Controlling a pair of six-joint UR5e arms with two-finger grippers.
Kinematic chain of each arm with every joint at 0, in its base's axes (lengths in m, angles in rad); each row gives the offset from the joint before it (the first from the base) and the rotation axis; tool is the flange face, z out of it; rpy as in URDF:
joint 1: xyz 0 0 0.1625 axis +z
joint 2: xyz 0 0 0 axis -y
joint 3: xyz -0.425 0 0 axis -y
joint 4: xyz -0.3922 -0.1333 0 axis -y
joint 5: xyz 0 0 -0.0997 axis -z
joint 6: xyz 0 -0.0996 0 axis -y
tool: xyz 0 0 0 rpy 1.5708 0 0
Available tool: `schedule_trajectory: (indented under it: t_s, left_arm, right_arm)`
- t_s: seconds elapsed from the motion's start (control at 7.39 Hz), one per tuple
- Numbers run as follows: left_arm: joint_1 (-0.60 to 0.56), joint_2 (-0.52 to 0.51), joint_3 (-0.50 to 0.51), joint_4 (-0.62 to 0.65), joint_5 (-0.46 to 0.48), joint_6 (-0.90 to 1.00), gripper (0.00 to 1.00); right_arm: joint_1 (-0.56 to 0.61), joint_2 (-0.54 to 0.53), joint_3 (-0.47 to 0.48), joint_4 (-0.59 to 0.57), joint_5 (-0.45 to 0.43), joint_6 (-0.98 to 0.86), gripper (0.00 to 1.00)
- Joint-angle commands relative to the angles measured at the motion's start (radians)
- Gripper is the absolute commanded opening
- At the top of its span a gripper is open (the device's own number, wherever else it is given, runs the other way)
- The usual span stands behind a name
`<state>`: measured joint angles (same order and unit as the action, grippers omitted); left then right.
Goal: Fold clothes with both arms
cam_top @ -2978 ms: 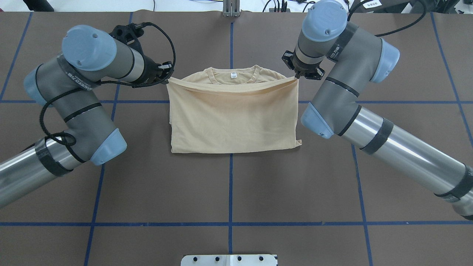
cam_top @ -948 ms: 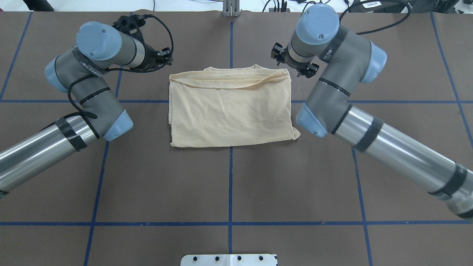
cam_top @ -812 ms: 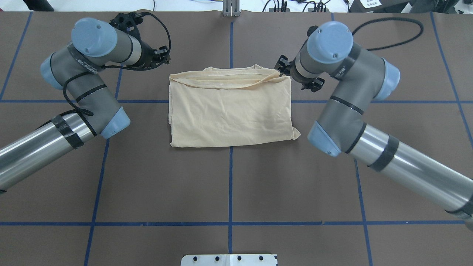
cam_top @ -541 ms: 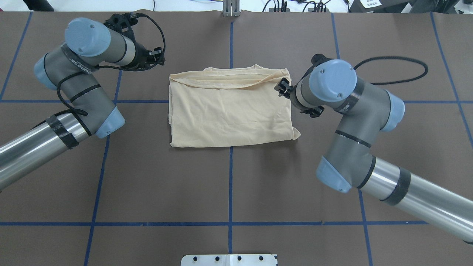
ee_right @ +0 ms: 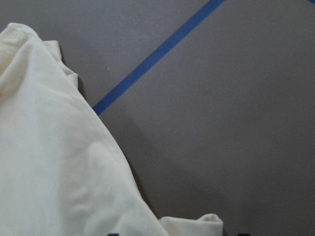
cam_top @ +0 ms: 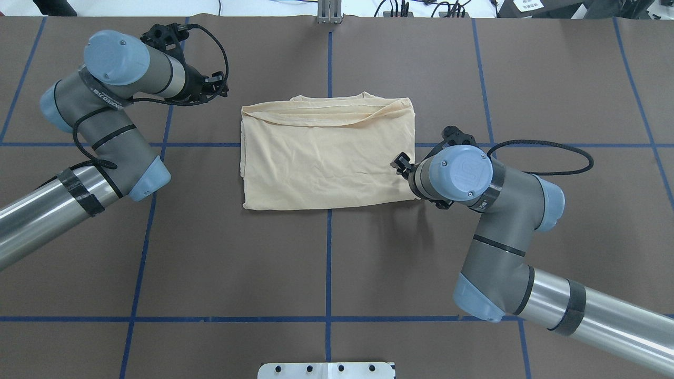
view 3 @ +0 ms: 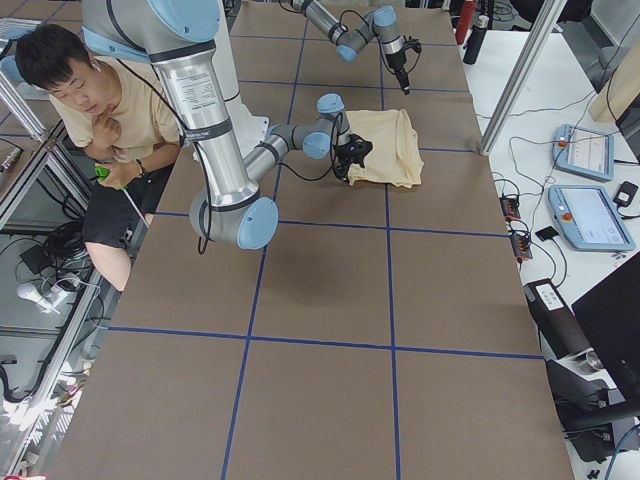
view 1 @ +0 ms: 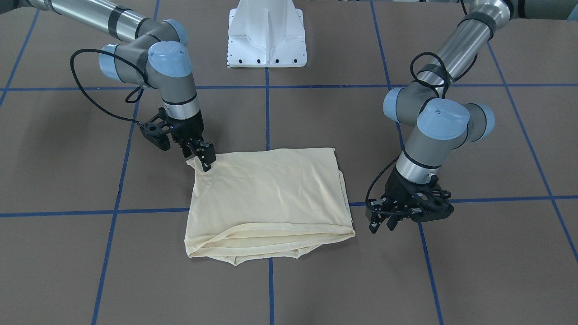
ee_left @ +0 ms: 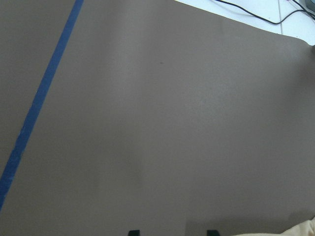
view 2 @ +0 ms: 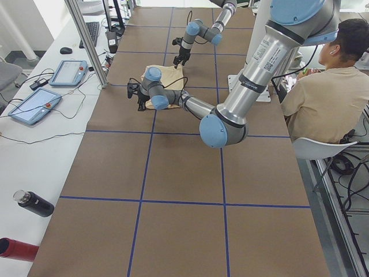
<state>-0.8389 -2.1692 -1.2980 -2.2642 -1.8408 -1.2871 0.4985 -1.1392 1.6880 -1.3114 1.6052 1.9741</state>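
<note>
We see cream T-shirt (cam_top: 326, 158) folded into rectangle, flat on surface (cam_top: 326, 273), mid-width, toward far side. Right claw (view 1: 205, 163) spread, gripping nothing, tips at shirt's near-right corner; can't tell if touching. Left claw (view 1: 381, 228) spread, empty, near shirt's far-left corner, clear of fabric.

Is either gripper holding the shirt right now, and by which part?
Nothing is held. The right gripper is at a corner of the T-shirt with its jaws open, not clamped on it; the left gripper is open too, clear of the cloth.
</note>
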Motion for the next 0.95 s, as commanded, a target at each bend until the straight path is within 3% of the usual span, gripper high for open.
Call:
schedule_trajectory:
  t_s: [0.0,0.14,0.27,0.41,0.81]
  left_arm:
    - [0.003,0.000,-0.001,0.000,0.000,0.000,0.57]
    - [0.003,0.000,-0.001,0.000,0.000,-0.001,0.57]
    - [0.003,0.002,-0.001,-0.002,0.000,0.000,0.57]
    - [0.003,0.003,0.000,-0.002,0.002,-0.001,0.58]
    - [0.003,0.006,0.000,-0.002,0.002,0.000,0.58]
  right_arm:
    - [-0.003,-0.022,0.028,-0.002,-0.002,0.008,0.83]
    - [-0.005,-0.036,0.039,-0.002,-0.002,0.009,0.79]
    - [-0.005,-0.034,0.035,-0.002,-0.004,0.012,0.49]
    - [-0.005,-0.036,0.035,-0.002,-0.004,0.020,0.00]
    - [0.000,-0.034,0.070,-0.003,0.002,0.020,0.00]
